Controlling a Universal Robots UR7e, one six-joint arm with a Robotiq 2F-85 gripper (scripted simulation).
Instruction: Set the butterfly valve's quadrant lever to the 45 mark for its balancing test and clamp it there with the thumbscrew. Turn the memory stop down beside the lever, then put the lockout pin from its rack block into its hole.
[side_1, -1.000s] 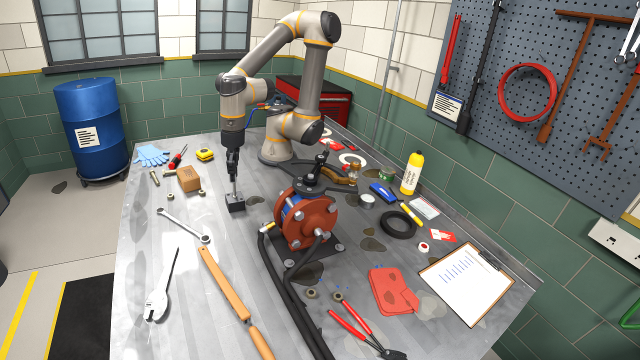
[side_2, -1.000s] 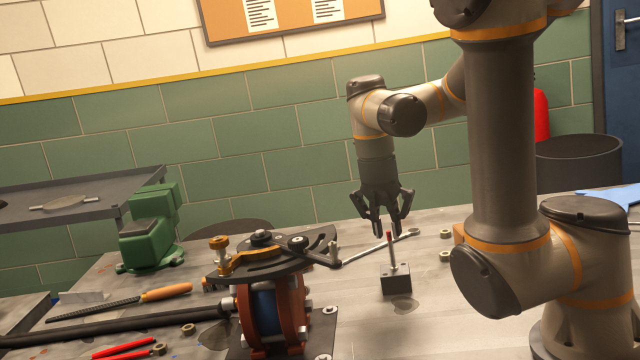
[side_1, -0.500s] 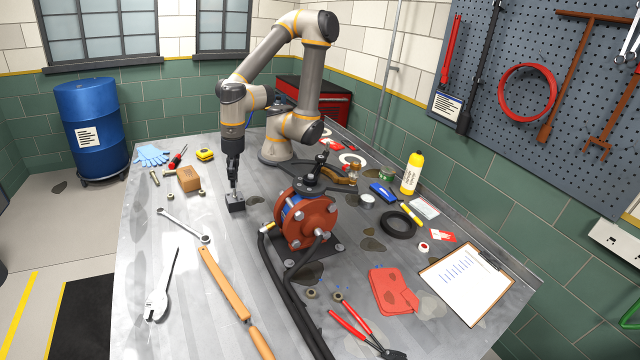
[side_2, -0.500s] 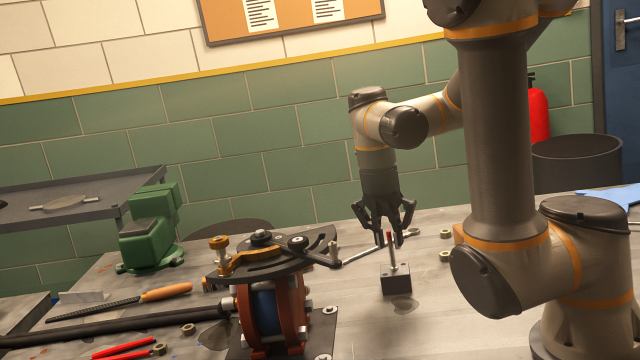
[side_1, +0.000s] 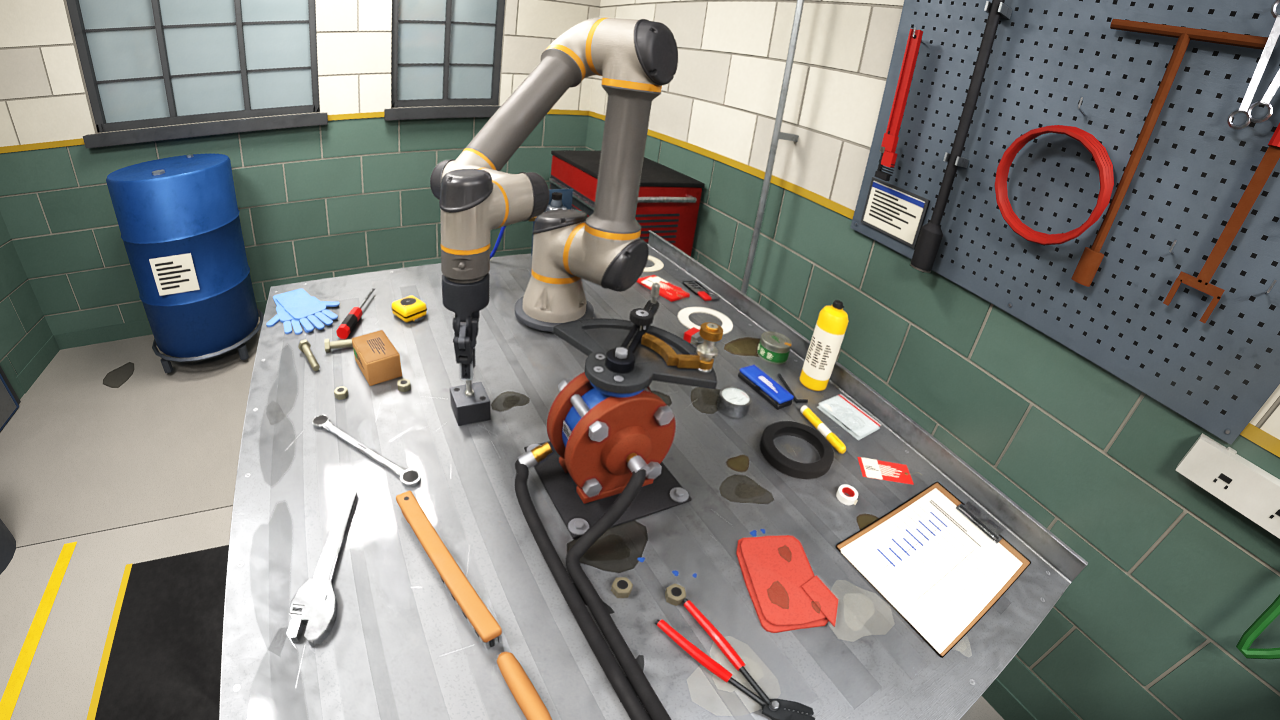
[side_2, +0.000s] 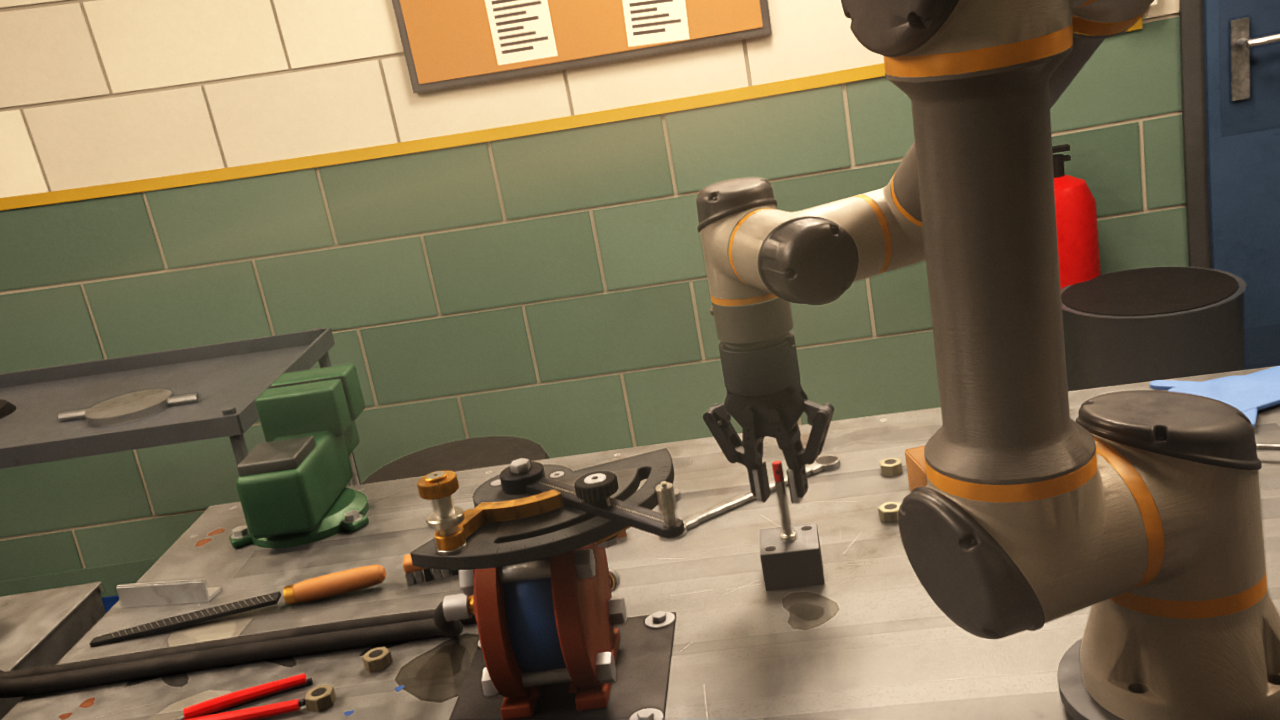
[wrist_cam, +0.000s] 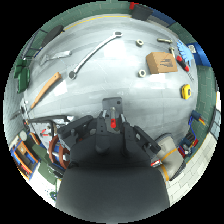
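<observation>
The lockout pin (side_2: 781, 501), a thin steel rod with a red head, stands upright in its dark rack block (side_2: 791, 556), its lower end hidden in the block. My gripper (side_2: 777, 488) hangs straight down over it, open, with the red head between the fingers and nothing held. In the wrist camera the pin (wrist_cam: 113, 118) shows between the fingertips above the block (wrist_cam: 112, 103). The butterfly valve (side_1: 611, 430) sits to the right of the block, its black lever (side_1: 632, 338) lying across the quadrant plate with the thumbscrew knob (side_2: 596, 486) on it. The brass memory stop (side_2: 440, 510) stands at the plate's far end.
A cardboard box (side_1: 377, 356) sits behind the block, with loose nuts, a bolt and a yellow tape measure (side_1: 409, 308) nearby. A spanner (side_1: 367, 450) and a file with a wooden handle (side_1: 461, 591) lie toward the bench's front. Black hoses (side_1: 573, 573) run from the valve.
</observation>
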